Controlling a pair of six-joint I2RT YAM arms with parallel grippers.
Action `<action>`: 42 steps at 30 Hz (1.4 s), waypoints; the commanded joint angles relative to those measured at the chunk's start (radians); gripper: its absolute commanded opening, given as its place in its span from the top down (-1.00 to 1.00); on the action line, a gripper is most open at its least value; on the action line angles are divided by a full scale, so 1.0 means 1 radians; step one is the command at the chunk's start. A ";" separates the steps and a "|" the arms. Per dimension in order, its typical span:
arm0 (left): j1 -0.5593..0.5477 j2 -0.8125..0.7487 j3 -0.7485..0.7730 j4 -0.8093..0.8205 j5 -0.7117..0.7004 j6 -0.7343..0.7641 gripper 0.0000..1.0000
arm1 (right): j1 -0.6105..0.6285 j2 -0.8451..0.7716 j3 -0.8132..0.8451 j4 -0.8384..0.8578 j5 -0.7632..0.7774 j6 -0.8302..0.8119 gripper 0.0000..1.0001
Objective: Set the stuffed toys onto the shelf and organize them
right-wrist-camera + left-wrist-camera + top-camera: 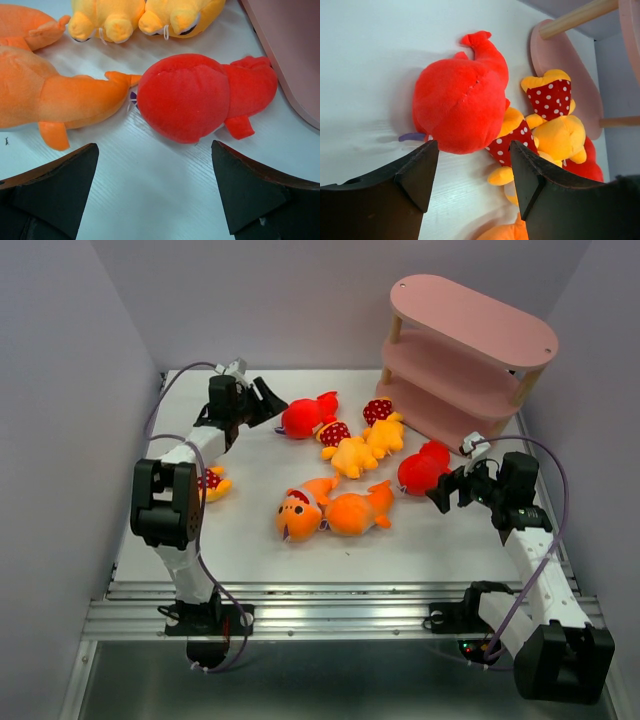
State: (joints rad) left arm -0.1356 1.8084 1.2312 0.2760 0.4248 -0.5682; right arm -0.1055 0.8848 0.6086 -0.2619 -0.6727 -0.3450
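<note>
The pink shelf stands at the back right. One red shark lies at the back middle, and my left gripper is open just left of it. In the left wrist view the shark lies right at the fingertips of the left gripper, with nothing between them. A second red shark lies near the shelf. My right gripper stands wide open just short of that shark. Two orange sharks lie mid-table. Two yellow figures lie between the red sharks, and a third lies by the left arm.
Grey walls close in the table on the left, back and right. A metal rail runs along the near edge between the arm bases. The shelf's bottom board lies just behind the second red shark. An orange shark's tail nearly touches that shark.
</note>
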 commanded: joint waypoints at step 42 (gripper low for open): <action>0.004 0.298 0.246 0.015 0.216 0.018 0.40 | -0.008 -0.004 0.039 0.007 0.018 -0.034 -1.00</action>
State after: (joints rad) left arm -0.1356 2.1147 1.4395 0.2253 0.6003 -0.5331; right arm -0.1055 0.8848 0.6086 -0.2623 -0.6617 -0.3641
